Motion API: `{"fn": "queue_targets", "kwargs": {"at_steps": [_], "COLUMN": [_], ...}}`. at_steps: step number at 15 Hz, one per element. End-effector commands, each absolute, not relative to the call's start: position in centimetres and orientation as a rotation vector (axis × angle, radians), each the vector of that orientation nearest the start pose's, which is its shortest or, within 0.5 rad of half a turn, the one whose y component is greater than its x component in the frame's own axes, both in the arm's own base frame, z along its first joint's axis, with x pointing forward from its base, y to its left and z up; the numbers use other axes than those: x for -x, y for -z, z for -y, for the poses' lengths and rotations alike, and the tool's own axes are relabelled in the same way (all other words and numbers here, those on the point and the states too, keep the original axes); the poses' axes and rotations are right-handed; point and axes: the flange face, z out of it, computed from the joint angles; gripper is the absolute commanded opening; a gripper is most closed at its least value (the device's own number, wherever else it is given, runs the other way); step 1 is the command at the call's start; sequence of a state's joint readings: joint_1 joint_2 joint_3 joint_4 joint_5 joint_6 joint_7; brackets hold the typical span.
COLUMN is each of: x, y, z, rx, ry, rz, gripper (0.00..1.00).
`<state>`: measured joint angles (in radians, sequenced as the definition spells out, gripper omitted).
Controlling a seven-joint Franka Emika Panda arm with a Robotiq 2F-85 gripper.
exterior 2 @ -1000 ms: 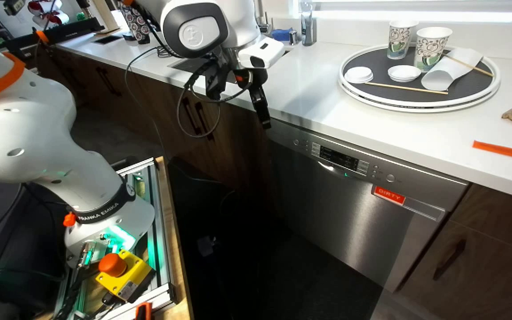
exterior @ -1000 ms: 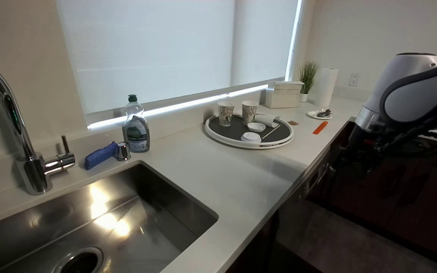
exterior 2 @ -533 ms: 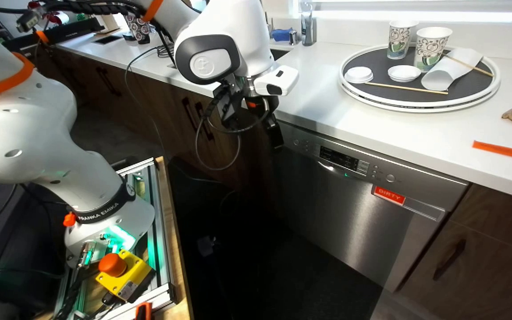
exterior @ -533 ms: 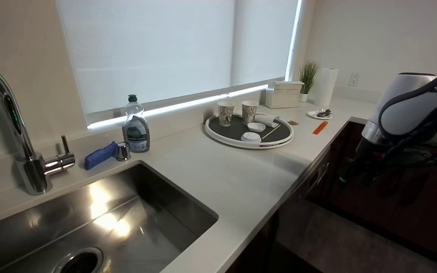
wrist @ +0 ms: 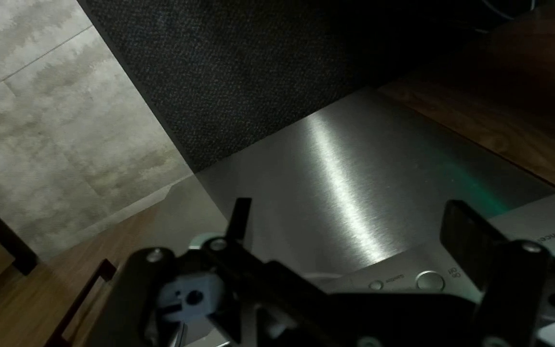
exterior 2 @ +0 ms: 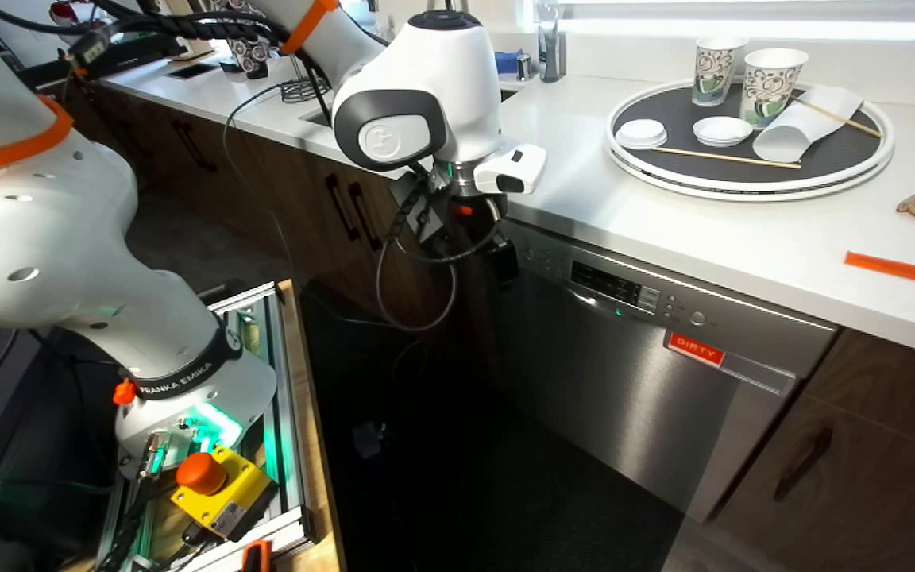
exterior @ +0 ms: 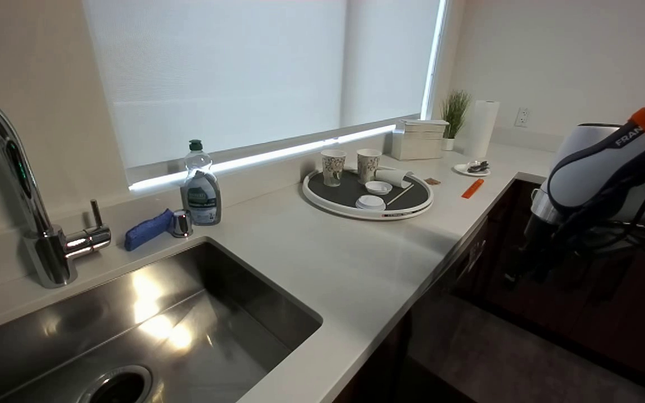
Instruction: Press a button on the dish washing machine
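Note:
The dish washing machine (exterior 2: 624,397) is a brushed stainless steel front under the white counter in an exterior view. Its top control strip has a dark display (exterior 2: 605,284) and several buttons, with a red DIRTY sign (exterior 2: 696,349) just below it. My gripper (exterior 2: 505,266) points down in front of the strip's left end. In the wrist view my gripper (wrist: 347,212) is open and empty, its fingers wide apart. Between them show a large round On/Off button (wrist: 430,280) and a smaller button (wrist: 376,285), partly bordered by the gripper body. I cannot tell the exact gap to the front.
The white counter (exterior 2: 577,175) edge overhangs beside the gripper. A round tray (exterior 2: 743,191) with cups and lids stands on it. Wooden cabinets (exterior 2: 862,429) flank the machine. A cable loop (exterior 2: 449,306) hangs from the wrist. A sink (exterior: 227,336) lies farther along the counter.
The gripper has moved down and towards the right in both exterior views, from near the counter edge to lower, beside the control strip's left end. The machine and counter objects are unchanged.

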<state>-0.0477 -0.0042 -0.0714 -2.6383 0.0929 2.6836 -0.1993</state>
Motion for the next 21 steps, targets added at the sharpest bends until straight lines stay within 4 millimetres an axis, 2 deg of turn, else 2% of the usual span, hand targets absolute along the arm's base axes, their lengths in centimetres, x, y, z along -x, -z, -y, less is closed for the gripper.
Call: {"fn": "queue_targets", "kwargs": {"at_steps": [1,6,8,13,18,19,21], "x": [-43.0,-43.1,-43.5,-44.6,-46.3,-45.2,-45.9], "y": [-25.1,-25.2,-24.1,-22.0,-20.3,-21.4,-21.0], "z": [5.4,5.4,6.3,7.5,7.0,6.8,6.7], "rx": [3.106,3.106,3.157,3.150,3.068,3.091,3.074], "ry": [0.084,0.086,0.111,0.316,0.397,0.379,0.386], "rz": [-0.003,0.000,0.013,0.225,0.311,0.293,0.307], "gripper": [1.00,1.00,1.00,1.00,1.00,1.00,1.00]}}
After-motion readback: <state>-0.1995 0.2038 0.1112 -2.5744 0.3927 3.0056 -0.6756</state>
